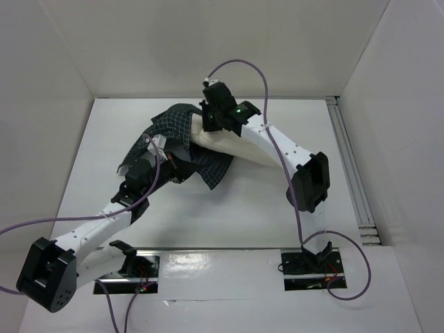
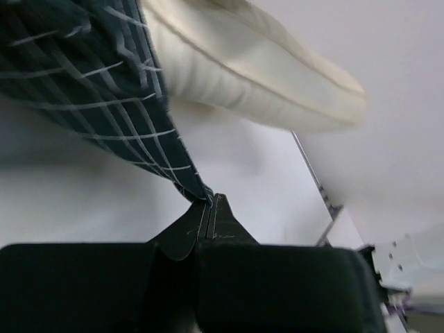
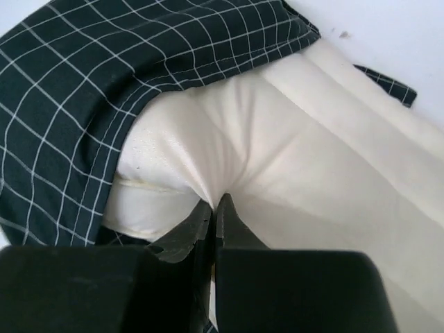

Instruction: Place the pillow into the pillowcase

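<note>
The cream-white pillow point(image 1: 232, 147) lies slanted at the back middle of the table, its far-left end tucked into the dark grid-check pillowcase point(image 1: 173, 128). My right gripper point(image 1: 208, 123) is shut on a pinch of the pillow's fabric point(image 3: 229, 159) just outside the pillowcase mouth point(image 3: 139, 83). My left gripper point(image 1: 161, 158) is shut on the edge of the pillowcase point(image 2: 104, 90), which rises taut up-left from its fingertips point(image 2: 216, 205). In the left wrist view the pillow point(image 2: 257, 76) hangs above the table. No bear print is visible.
White walls close in the table point(image 1: 229, 208) on three sides. A metal rail point(image 1: 350, 173) runs along the right edge. Both arm bases point(image 1: 309, 267) sit at the near edge, with purple cables looping around them.
</note>
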Available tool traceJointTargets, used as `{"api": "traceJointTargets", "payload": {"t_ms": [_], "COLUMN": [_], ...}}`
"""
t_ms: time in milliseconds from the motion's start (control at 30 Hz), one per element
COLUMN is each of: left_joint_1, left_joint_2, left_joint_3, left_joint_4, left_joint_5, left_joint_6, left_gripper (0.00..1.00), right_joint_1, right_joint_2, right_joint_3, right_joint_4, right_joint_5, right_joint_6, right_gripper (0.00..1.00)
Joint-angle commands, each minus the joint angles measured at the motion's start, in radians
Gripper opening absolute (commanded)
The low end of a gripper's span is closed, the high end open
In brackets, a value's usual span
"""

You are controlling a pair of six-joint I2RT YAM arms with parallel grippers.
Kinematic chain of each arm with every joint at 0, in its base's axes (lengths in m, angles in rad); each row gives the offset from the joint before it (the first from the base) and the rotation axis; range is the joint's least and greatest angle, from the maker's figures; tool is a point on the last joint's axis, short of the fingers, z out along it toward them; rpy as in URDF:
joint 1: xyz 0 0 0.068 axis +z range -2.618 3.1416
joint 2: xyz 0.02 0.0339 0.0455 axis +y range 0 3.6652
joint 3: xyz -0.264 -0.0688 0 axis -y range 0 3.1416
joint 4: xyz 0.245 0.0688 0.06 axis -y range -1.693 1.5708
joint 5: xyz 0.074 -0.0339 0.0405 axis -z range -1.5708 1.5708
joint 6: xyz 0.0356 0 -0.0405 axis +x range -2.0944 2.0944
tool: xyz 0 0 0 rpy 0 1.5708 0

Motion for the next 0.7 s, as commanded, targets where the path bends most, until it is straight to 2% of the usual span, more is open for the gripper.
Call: {"api": "traceJointTargets", "payload": {"t_ms": [0,100,267,333,400,500,567,667], "left_joint_1": [-0.014,-0.014,-0.024,-0.012,0.000,0.012,0.012,-0.007], "left_joint_2": [0.003,-0.031,-0.167,-0.177,-0.117,0.007,0.045,0.030], "left_joint_3": [-0.064,-0.180,-0.247,-0.219,-0.132,0.008,0.065,0.036], "left_joint_4": [0.094,0.122,-0.041,-0.053,-0.065,-0.033,-0.033,-0.024], "left_joint_5": [0.183,0.231,0.166,0.154,0.167,0.264,0.324,0.349], "left_joint_6": [-0.004,-0.033,-0.007,0.013,0.023,0.033,0.033,0.033], "left_gripper": [0.00,0.00,0.00,0.00,0.00,0.00,0.00,0.00], "right_joint_1": [0.065,0.056,0.019,0.019,0.006,-0.019,-0.019,0.024], "right_joint_2": [0.101,0.193,0.247,0.244,0.184,0.063,0.020,-0.005], "right_joint_3": [-0.172,-0.182,-0.084,-0.007,0.051,0.076,0.076,-0.017], "right_joint_4": [0.130,0.158,0.143,0.115,0.101,0.132,0.159,0.228], "right_joint_5": [0.063,0.030,-0.046,-0.023,0.006,0.051,0.064,0.064], "right_joint_6": [0.012,0.038,0.038,0.027,0.027,0.038,0.047,0.047], "right_gripper": [0.00,0.00,0.00,0.00,0.00,0.00,0.00,0.00]}}
